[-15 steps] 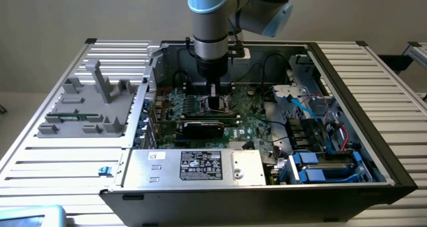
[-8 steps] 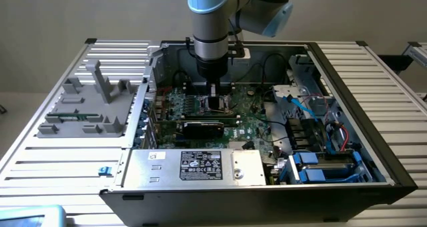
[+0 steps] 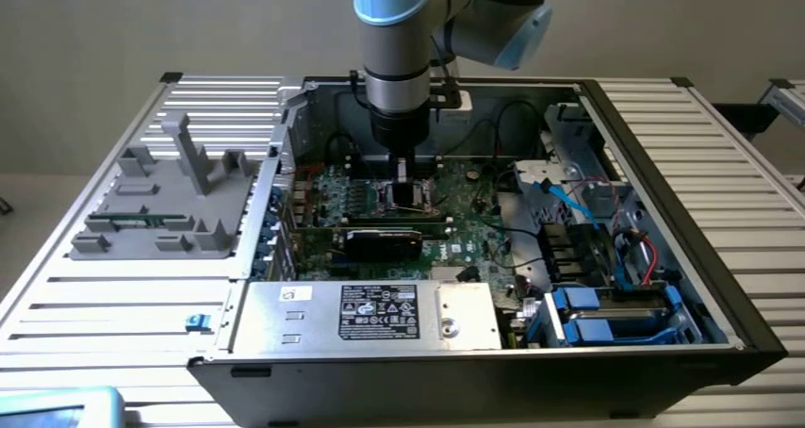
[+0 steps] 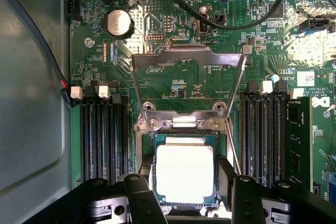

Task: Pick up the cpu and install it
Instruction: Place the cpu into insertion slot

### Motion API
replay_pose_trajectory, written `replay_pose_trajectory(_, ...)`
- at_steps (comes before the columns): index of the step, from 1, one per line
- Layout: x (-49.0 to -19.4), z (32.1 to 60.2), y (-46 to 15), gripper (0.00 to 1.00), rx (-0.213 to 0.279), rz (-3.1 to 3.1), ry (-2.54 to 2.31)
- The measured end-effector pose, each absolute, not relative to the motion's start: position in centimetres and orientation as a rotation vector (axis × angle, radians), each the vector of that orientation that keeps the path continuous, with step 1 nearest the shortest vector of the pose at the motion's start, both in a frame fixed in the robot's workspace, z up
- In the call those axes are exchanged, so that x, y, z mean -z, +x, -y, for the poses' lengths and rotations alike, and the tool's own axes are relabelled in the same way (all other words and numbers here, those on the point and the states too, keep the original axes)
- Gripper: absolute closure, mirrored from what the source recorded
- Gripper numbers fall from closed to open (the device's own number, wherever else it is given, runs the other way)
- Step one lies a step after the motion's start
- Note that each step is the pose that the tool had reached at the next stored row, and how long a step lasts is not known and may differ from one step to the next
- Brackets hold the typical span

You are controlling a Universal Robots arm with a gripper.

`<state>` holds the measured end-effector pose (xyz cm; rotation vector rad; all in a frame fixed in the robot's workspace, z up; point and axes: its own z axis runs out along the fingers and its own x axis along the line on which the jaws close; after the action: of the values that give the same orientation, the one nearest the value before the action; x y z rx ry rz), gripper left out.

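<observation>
Jaws pinch cpu (image 4: 185, 174) at socket (image 4: 184, 121), wrist view; exterior view gives arm (image 3: 396, 60) inside case (image 3: 680, 211).

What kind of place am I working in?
Likely a robotics lab bench for computer assembly: an open computer case sits on a slatted metal table beside a grey parts holder, under a robot arm.

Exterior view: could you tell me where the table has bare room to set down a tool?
The ribbed silver table is bare on the exterior view's right of the open black computer case, and between the grey plastic fixture and the small blue clip. Inside the case it is crowded.
</observation>
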<state>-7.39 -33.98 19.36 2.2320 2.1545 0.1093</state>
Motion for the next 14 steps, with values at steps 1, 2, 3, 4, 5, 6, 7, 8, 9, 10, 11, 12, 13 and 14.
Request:
replay_pose_trajectory(1, -19.36, 33.98, -7.4, 0.44, -0.109, -2.154, 2.232)
replay_pose_trajectory(2, -19.35, 33.97, -7.41, 0.44, -0.11, -2.154, 2.232)
replay_pose_trajectory(3, -19.35, 33.97, -7.42, 0.44, -0.11, -2.154, 2.232)
replay_pose_trajectory(4, -19.35, 33.97, -7.45, 0.44, -0.111, -2.154, 2.231)
replay_pose_trajectory(5, -19.35, 33.97, -7.48, 0.44, -0.111, -2.154, 2.231)
replay_pose_trajectory(6, -19.35, 33.97, -7.51, 0.44, -0.111, -2.154, 2.231)
replay_pose_trajectory(7, -19.35, 33.97, -7.53, 0.44, -0.111, -2.154, 2.231)
replay_pose_trajectory(8, -19.35, 33.97, -7.53, 0.44, -0.111, -2.154, 2.231)
replay_pose_trajectory(9, -19.35, 33.98, -7.53, 0.44, -0.111, -2.154, 2.231)
replay_pose_trajectory(10, -19.35, 33.98, -7.53, 0.44, -0.111, -2.154, 2.231)
replay_pose_trajectory(11, -19.35, 33.97, -7.54, 0.44, -0.111, -2.154, 2.231)
replay_pose_trajectory(12, -19.35, 33.98, -7.54, 0.44, -0.111, -2.154, 2.231)
replay_pose_trajectory(13, -19.35, 33.98, -7.54, 0.44, -0.111, -2.154, 2.231)
replay_pose_trajectory(14, -19.35, 33.98, -7.54, 0.44, -0.111, -2.154, 2.231)
